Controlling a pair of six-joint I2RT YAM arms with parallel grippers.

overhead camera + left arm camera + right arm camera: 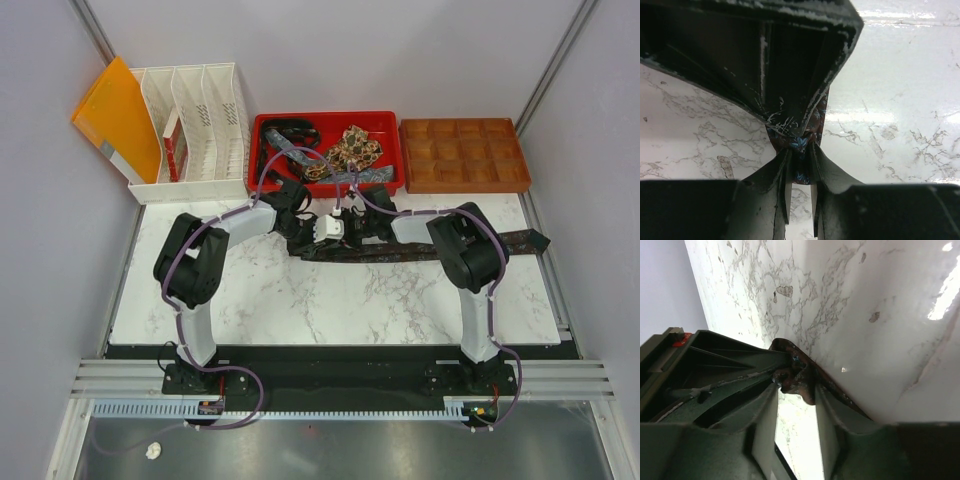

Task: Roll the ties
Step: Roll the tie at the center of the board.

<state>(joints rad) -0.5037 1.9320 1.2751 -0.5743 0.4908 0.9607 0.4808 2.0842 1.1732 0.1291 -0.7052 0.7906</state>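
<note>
A dark brown-red tie point(420, 247) with small blue figures lies stretched across the marble table from the middle to the right edge, its wide pointed end point(525, 240) at the right. Both grippers meet at its left end. My left gripper point(318, 228) is shut on a bunched bit of the tie point(801, 142) between its fingertips point(800, 155). My right gripper point(346, 228) faces it, its jaws closing on a thicker wad of the same tie point(799, 377) at its tips point(796, 387). More ties, speckled tan point(352, 150) and blue patterned point(300, 160), lie in the red bin point(325, 117).
A brown compartment tray point(463, 188) stands at the back right next to the red bin. At the back left are a white file organiser point(195, 120) and an orange folder point(115, 115). Purple cables run along both arms. Grey walls close in on both sides.
</note>
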